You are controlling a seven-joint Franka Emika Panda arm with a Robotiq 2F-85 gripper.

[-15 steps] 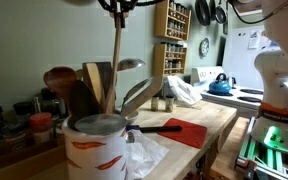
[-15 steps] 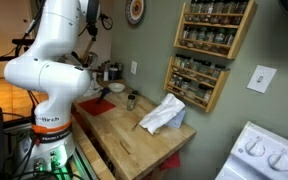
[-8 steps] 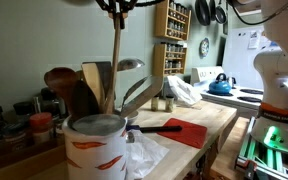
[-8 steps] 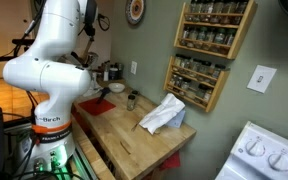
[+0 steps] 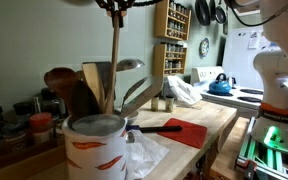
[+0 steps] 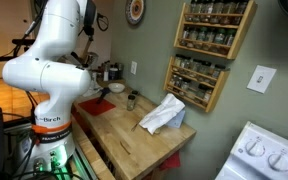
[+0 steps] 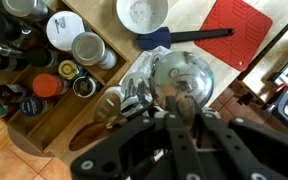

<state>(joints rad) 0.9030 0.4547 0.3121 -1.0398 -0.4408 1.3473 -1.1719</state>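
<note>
Wooden utensil (image 5: 114, 60) stands nearly upright in the white crock (image 5: 96, 148) on the counter. Its long axis runs almost straight up, leaning only a little, and its top end meets the gripper (image 5: 116, 6) directly above. The jaws are pressed together on the tip of the handle, pinching it. The lower end sits among the crock's other tools: a metal ladle (image 7: 184, 78), a dark wooden spoon (image 5: 60, 79), a flat spatula (image 5: 96, 75). In the wrist view the gripper looks down into the crock's mouth, so the wrist points downward at a tilt, with the arm (image 6: 56, 60) reaching over from its base beside the counter. A red mat (image 5: 186, 132) lies well apart.
</note>
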